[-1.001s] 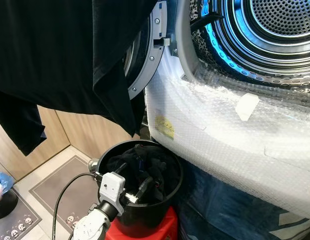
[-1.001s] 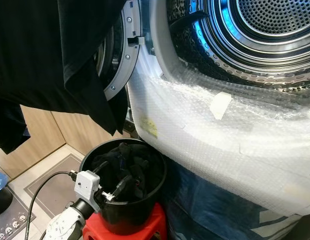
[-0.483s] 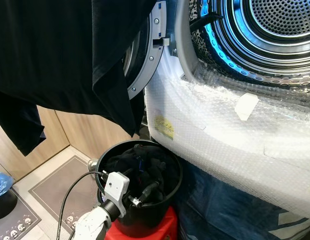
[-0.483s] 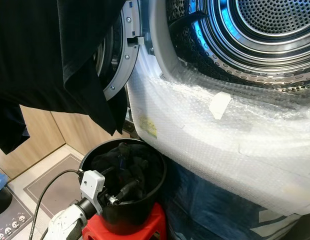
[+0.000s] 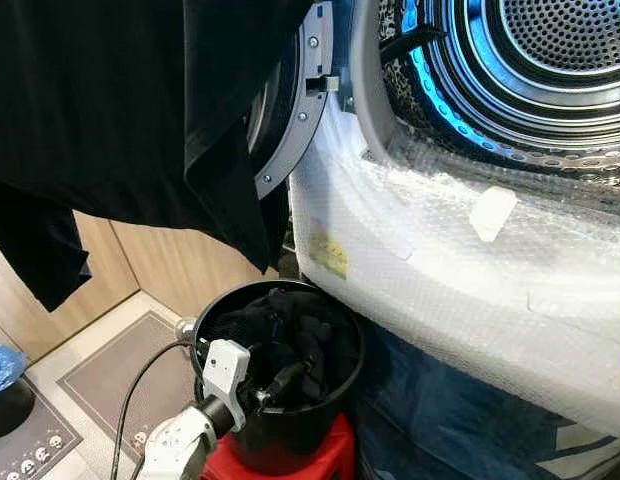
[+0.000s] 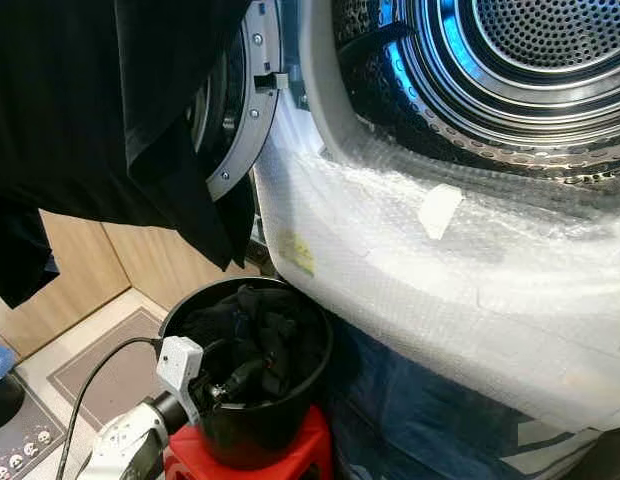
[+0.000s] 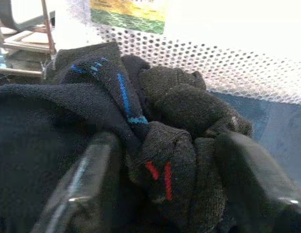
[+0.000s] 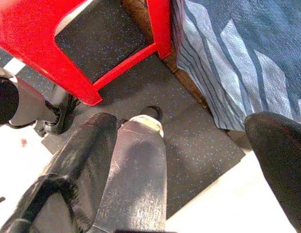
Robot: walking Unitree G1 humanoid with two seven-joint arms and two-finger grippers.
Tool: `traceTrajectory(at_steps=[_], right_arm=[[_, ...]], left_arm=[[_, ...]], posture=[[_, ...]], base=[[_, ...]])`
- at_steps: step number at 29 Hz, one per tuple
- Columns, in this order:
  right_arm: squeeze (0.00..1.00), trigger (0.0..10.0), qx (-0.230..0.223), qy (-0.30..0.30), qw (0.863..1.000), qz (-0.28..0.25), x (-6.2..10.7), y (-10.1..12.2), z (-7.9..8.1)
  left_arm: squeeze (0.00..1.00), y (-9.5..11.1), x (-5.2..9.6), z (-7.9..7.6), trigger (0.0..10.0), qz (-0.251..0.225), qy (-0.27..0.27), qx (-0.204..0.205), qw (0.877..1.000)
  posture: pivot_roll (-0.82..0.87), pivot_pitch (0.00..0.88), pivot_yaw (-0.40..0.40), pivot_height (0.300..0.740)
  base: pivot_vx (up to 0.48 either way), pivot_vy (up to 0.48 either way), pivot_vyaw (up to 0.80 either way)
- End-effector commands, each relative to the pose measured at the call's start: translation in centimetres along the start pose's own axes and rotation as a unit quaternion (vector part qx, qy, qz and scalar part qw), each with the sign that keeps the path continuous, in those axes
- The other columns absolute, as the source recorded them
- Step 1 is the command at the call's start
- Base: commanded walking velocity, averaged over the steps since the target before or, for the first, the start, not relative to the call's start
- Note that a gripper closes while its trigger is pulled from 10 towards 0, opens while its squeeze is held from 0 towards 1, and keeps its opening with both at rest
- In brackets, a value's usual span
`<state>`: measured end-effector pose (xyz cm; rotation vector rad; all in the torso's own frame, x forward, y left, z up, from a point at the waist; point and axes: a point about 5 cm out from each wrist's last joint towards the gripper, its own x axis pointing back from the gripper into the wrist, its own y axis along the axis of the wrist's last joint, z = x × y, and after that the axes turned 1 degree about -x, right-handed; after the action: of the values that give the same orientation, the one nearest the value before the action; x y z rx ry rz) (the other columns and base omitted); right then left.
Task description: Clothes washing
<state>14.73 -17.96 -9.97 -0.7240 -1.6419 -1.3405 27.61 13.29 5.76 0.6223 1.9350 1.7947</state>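
Several dark clothes: a heap of socks and knits (image 7: pixel 160 121) fills the black bucket (image 5: pixel 342 385), which stands on a red stool (image 5: pixel 325 462) just below the washer's open drum (image 5: pixel 550 70).
Nearest piece: a dark sock with red marks (image 7: pixel 165 174) lies bunched between the two fingers; one with blue marks (image 7: pixel 116 87) sits just behind it.
Left hand (image 5: pixel 280 380): inside the bucket's rim, fingers spread wide on either side of the red-marked sock, nothing gripped yet.
Right hand (image 8: pixel 179 160): hangs idle low over the floor beside the stool, fingers apart and holding nothing.
Step in hand: likely taking a piece from the bucket for the drum.
How to do it well: sink the fingers deeper around the sock's bulk before closing, so knit, not only a fold, is caught.
Watch for: neighbouring pieces are tangled and may trail up together; lift straight and slowly.
Route: the bubble-wrapped front (image 5: pixel 470 280) bulges over the bucket, and a black garment (image 5: pixel 120 120) hangs just beside the door (image 5: pixel 295 110).
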Motion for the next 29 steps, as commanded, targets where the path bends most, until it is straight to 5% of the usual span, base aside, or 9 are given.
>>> traceTrajectory(at_steps=[1, 29], right_arm=[[0.0, 10.0, 0.002, -0.002, 1.0, 0.004, 0.03, -0.18, -0.04], [0.0, 10.0, 0.0, -0.007, 1.0, 0.008, 0.09, -0.5, -0.16]], left_arm=[[0.0, -0.1, -0.06, 0.28, 0.0, 0.007, -0.001, 0.002, 1.0], [0.0, 0.12, -0.22, 0.82, 0.0, -0.001, 0.001, -0.002, 1.0]], posture=[[0.0, 0.0, 0.011, 0.74], [-0.01, 0.0, 0.014, 0.74]], base=[[0.0, 0.0, 0.0], [0.0, 0.0, 0.0]])
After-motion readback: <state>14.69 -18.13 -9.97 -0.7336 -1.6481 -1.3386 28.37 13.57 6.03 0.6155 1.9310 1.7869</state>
